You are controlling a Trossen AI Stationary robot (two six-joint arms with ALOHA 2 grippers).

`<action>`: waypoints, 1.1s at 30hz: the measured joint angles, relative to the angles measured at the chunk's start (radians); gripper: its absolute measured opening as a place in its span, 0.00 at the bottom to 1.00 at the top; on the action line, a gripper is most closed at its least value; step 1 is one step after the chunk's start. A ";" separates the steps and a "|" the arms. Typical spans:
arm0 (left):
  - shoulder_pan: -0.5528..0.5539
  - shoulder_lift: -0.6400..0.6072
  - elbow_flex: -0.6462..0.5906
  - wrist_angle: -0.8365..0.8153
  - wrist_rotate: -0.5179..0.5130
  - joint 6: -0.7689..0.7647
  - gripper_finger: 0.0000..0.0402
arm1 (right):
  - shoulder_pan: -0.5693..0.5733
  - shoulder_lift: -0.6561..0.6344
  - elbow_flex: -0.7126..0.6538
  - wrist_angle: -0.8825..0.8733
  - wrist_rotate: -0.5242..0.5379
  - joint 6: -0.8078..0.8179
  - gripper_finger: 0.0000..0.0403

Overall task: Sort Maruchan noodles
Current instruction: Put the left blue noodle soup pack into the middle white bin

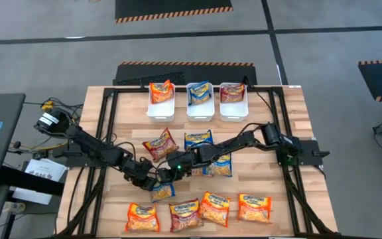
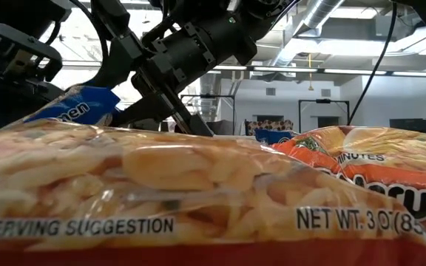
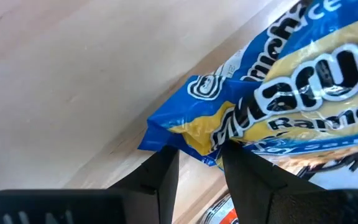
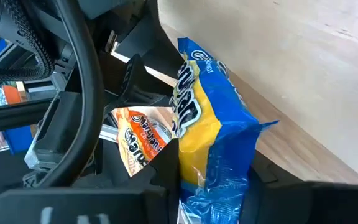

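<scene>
A blue ramen packet with a yellow noodle picture; orange packets; dark red packet; three white bins; pale wooden table.

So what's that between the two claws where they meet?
A blue Maruchan noodle packet, pinched by the right gripper, with the left gripper part open at its corner; both wrist views show it.

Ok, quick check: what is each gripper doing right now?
Left gripper: part open at the blue packet's corner.
Right gripper: shut on the same blue packet, at its other end.
</scene>
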 joint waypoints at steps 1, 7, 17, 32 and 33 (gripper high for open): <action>0.002 0.000 0.000 0.011 0.010 0.015 0.30 | 0.000 0.000 0.000 0.001 0.000 -0.004 0.28; 0.015 0.000 -0.001 0.066 0.091 0.110 0.30 | -0.006 0.001 0.000 0.005 -0.028 -0.029 0.28; 0.063 0.000 -0.002 0.089 0.335 0.180 0.32 | -0.006 0.001 0.000 0.005 -0.031 -0.053 0.28; 0.116 -0.280 0.000 0.060 0.297 0.195 0.32 | -0.024 -0.079 0.001 -0.171 -0.029 -0.159 0.28; 0.116 -0.314 0.000 0.060 0.279 0.194 0.32 | -0.027 -0.097 0.001 -0.212 -0.028 -0.179 0.28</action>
